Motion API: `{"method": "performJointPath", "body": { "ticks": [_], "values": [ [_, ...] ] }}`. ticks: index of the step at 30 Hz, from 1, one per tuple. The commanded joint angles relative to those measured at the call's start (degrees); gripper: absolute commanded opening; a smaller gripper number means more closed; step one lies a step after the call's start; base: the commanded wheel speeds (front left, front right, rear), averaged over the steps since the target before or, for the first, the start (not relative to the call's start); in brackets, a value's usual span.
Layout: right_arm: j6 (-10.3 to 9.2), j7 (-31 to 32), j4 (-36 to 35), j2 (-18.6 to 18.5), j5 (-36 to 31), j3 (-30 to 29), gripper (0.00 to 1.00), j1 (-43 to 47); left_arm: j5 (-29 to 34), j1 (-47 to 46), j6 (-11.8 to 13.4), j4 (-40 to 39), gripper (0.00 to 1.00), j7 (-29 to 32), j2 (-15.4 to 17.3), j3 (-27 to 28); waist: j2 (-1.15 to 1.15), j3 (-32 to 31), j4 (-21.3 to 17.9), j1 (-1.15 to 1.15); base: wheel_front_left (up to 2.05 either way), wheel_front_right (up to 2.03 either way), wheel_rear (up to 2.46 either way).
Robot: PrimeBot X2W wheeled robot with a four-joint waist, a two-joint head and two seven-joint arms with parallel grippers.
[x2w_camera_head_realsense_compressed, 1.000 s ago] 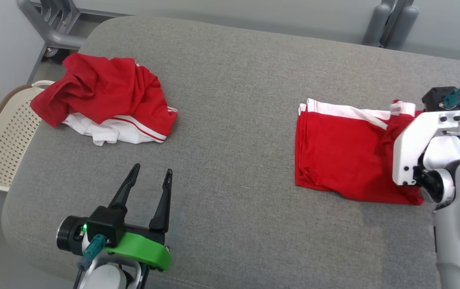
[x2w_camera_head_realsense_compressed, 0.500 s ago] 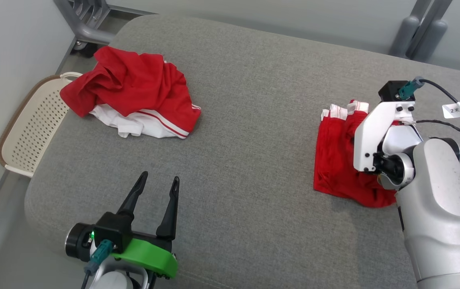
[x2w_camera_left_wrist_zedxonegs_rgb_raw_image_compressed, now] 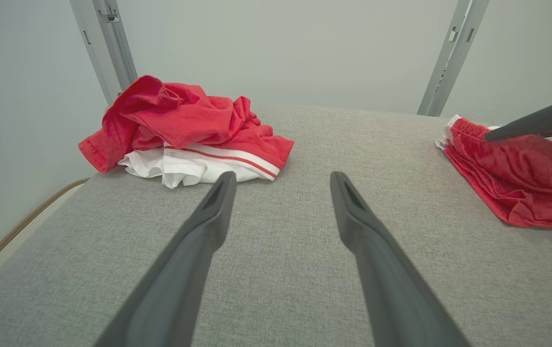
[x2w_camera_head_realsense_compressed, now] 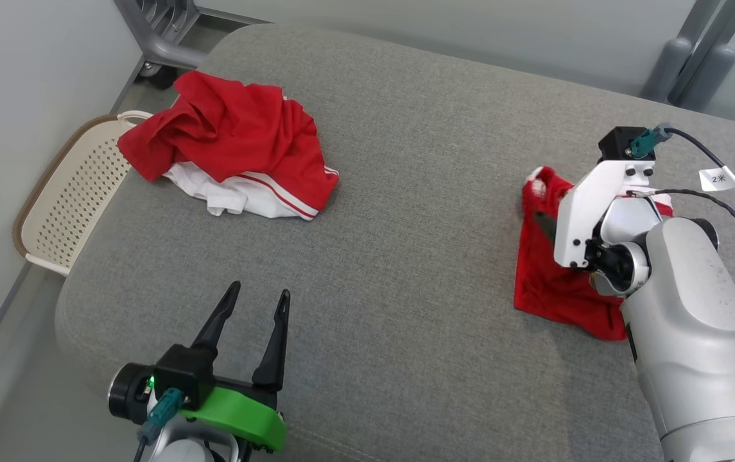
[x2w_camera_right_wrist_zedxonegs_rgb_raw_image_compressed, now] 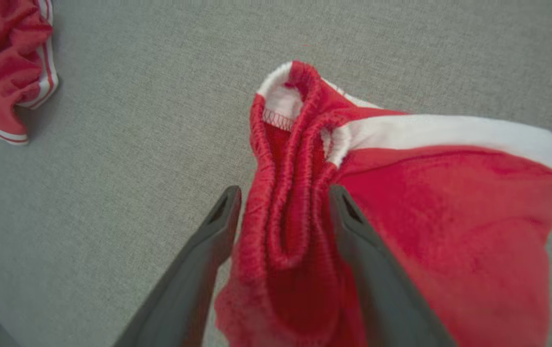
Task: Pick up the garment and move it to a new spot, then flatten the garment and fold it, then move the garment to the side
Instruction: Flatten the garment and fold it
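Red fabric shorts with white side stripes lie roughly folded on the right part of the grey upholstered cushion (x2w_camera_head_realsense_compressed: 406, 224). Their bunched waistband rises as a ridge directly between the fingers of the right gripper (x2w_camera_right_wrist_zedxonegs_rgb_raw_image_compressed: 283, 193), and its long axis runs along them. Those jaws stand wide, clamping nothing. Backing out along that axis looks the cleanest exit. The left gripper (x2w_camera_head_realsense_compressed: 259, 290), spread and empty, hovers well apart, nearer the crumpled red-and-white clothing pile (x2w_camera_head_realsense_compressed: 239, 154).
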Motion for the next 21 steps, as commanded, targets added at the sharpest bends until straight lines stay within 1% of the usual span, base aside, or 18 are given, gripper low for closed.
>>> {"method": "performJointPath", "body": {
  "ticks": [1,6,12,16,21],
  "values": [
    [-0.04,-1.1,0.1,-0.1,1.0,0.2,1.00,-0.4,-0.3,0.8,0.4,0.1,1.00,-0.3,0.4,0.2,0.00,-0.4,-0.3,0.00,0.00,0.00,0.00],
    [-0.04,-4.5,-2.1,-0.2,1.8,-0.7,1.00,-0.2,-0.5,1.3,0.6,0.0,1.00,-0.3,0.9,0.4,0.00,-1.5,-1.2,0.00,0.00,0.00,0.00],
    [-0.04,-7.0,-7.2,-0.2,-2.3,-3.7,1.00,3.6,-0.5,1.9,0.8,-0.7,1.00,0.0,1.3,0.1,0.00,-2.7,-2.6,0.00,0.00,0.00,0.00],
    [-0.04,-7.0,-11.5,-0.5,-4.6,-5.1,1.00,7.5,-0.5,2.1,1.1,-1.4,1.00,0.3,1.5,-0.1,0.00,-2.9,-3.1,0.00,0.00,0.00,0.00],
    [-0.04,-5.5,-18.2,-0.4,-3.9,-4.4,1.00,13.4,-0.9,1.9,1.2,-1.6,1.00,0.3,1.5,-0.3,0.00,-2.7,-3.4,0.00,0.00,0.00,0.00]
  ]
}}
